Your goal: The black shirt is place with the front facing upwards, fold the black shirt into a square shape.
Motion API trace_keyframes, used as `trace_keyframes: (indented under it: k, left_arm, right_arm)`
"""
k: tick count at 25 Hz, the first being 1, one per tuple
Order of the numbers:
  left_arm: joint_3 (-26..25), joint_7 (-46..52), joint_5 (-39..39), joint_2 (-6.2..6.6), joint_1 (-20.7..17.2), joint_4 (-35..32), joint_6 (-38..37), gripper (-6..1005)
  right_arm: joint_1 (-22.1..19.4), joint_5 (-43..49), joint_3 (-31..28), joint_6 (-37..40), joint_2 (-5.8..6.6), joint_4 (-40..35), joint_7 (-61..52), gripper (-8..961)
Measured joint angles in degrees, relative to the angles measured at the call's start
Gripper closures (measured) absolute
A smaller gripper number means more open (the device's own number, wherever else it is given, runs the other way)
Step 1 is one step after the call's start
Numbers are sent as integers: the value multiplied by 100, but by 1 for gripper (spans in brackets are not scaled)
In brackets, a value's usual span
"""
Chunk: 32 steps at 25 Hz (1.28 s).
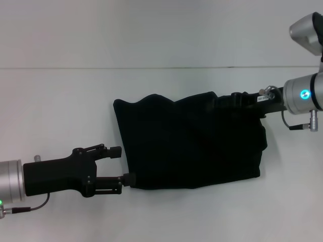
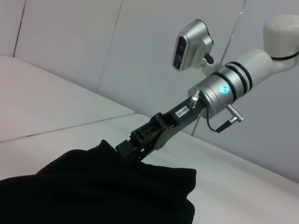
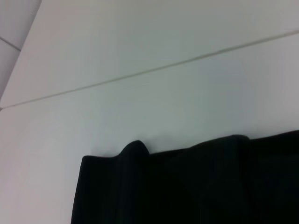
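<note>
The black shirt (image 1: 192, 143) lies folded in a rough rectangle in the middle of the white table, with a wavy far edge. No lettering or neck label shows. It also shows in the left wrist view (image 2: 93, 186) and in the right wrist view (image 3: 187, 186). My left gripper (image 1: 122, 164) is open at the shirt's near left corner, and its nearer fingertip (image 1: 129, 177) hovers above the cloth's edge. My right gripper (image 1: 222, 101) rests at the shirt's far right edge, dark against the cloth. It also shows in the left wrist view (image 2: 128, 148), at the shirt's edge.
The white table (image 1: 60, 111) spreads around the shirt on all sides. A seam line (image 1: 151, 68) runs across it at the back. The right arm's silver wrist (image 1: 303, 95) and its camera (image 2: 191, 42) stand over the table's far right.
</note>
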State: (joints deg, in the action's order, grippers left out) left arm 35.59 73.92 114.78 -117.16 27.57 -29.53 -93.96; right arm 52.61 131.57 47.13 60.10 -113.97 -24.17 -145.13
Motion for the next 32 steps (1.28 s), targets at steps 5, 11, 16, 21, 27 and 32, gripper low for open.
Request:
trace_keyframes:
  k: [5,11,16,21,27,32]
  left_arm:
    - [0,0,-3,0,5,0,0,78]
    - [0,-1,-17,0,-3,0,0,78]
    - [0,-8,-17,-6,-11,0,0,78]
    - [0,-7,-17,-8,-14,0,-7,78]
    - [0,-6,-16,-9,-2,-9,-39,78]
    - [0,-11,-18,-9,-14,-17,-52,78]
  right_arm:
    - [-2,-9,67,-12,-31,2,2,30]
    - [-22,-161,19,75,-38,-9,2,38]
    - [-78,-353,21,159,-15,-38,5,44]
    - [-94,-307,65,131,26,-14,7,51]
    - [-182,-290,81,51,40,-73,9,247]
    - [-191,-283,137,36,41,-78,11,454]
